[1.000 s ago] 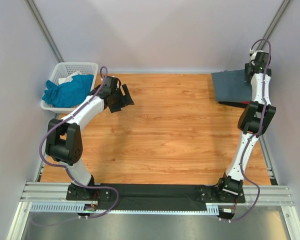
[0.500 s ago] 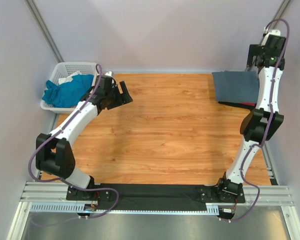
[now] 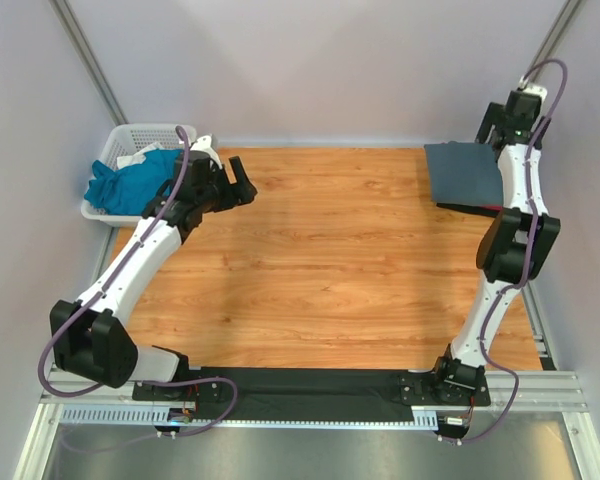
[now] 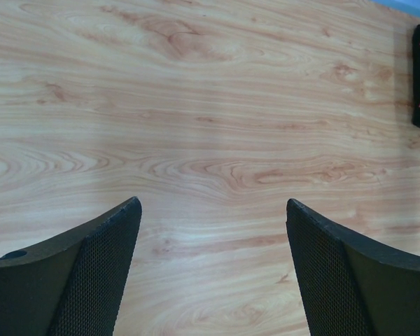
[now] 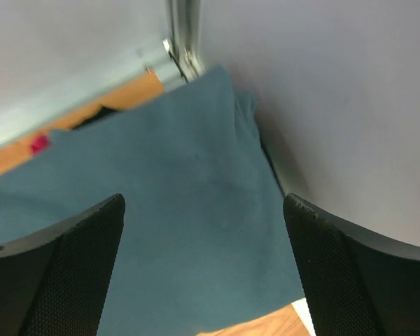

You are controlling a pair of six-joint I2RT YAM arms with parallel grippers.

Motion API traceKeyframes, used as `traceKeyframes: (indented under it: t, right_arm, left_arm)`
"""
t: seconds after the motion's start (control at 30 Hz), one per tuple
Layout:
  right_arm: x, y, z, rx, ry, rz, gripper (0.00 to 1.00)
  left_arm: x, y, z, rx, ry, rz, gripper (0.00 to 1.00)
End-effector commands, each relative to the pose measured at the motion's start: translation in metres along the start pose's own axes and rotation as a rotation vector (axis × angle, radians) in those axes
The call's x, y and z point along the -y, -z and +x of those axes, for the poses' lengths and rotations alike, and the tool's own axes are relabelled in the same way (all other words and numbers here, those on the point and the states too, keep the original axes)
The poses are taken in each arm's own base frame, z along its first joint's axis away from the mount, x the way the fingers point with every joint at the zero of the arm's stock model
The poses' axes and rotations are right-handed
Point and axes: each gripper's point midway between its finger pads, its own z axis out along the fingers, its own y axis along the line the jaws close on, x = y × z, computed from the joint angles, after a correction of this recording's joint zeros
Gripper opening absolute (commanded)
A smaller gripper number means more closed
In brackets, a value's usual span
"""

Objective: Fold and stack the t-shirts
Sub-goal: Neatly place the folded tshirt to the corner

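Wood desk [image 3: 360, 280] between grey walls. Change on the right: the right claw [image 3: 497, 128] has let go and lifted off the folded grey-blue shirt [image 3: 465, 172], fingers now wide, nothing between them. That shirt lies flat at 2 o'clock on the desk, on top of a pink and a black shirt [image 3: 472, 207] (only their edges show). On the other side the left claw [image 3: 242, 180], also wide and empty, has risen beside the basket [image 3: 140, 133] at 10 o'clock, where the teal shirt [image 3: 130, 185] sits crumpled. My read: three shirts stacked, placement done; teal one is next to fetch, spread and fold.
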Motion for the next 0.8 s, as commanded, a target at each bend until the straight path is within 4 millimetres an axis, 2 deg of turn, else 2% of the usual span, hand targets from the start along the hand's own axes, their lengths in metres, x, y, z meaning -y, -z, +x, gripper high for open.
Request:
traceKeyframes:
  t: [0.0,0.07,0.1,0.2,0.33,0.47,0.57,0.6,0.63,0.67,0.73,0.77]
  right_arm:
    - [0.018,-0.027,0.021,-0.006,-0.119,0.107,0.94]
    - [0.026,-0.041,0.03,-0.012,-0.21,0.116,0.9]
    - [0.027,-0.052,0.043,-0.035,-0.234,0.118,0.89]
    - [0.031,-0.072,0.067,-0.078,-0.289,0.106,0.79]
    - [0.034,-0.087,0.091,-0.112,-0.269,0.135,0.73]
    - [0.036,-0.088,0.097,-0.13,-0.259,0.142,0.73]
    - [0.029,-0.072,0.077,-0.108,-0.258,0.098,0.76]
    - [0.029,-0.058,0.055,-0.07,-0.261,0.081,0.77]
    - [0.024,-0.047,0.041,-0.047,-0.258,0.058,0.8]
    - [0.024,-0.025,0.016,-0.001,-0.258,0.04,0.87]
    - [0.013,0.003,-0.011,0.051,-0.228,-0.001,0.96]
    - [0.012,0.032,-0.037,0.11,-0.225,-0.026,0.98]
  left_arm:
    - [-0.005,0.003,-0.002,0.016,-0.017,-0.031,0.91]
    - [-0.01,0.002,-0.007,0.023,-0.018,-0.063,0.91]
    - [-0.011,-0.001,-0.006,0.015,-0.018,-0.073,0.91]
    - [-0.011,-0.009,-0.008,-0.005,-0.006,-0.09,0.91]
    - [-0.007,-0.017,-0.007,-0.036,0.016,-0.086,0.9]
    - [-0.005,-0.019,-0.006,-0.057,0.013,-0.08,0.89]
    - [-0.005,-0.011,-0.012,-0.036,-0.009,-0.085,0.9]
    - [-0.007,-0.005,-0.017,-0.015,-0.031,-0.096,0.9]
    - [-0.008,-0.001,-0.021,-0.004,-0.045,-0.102,0.9]
    - [-0.009,0.007,-0.029,0.018,-0.066,-0.116,0.9]
    - [-0.008,0.016,-0.038,0.046,-0.089,-0.121,0.92]
    - [-0.007,0.025,-0.047,0.08,-0.096,-0.124,0.93]
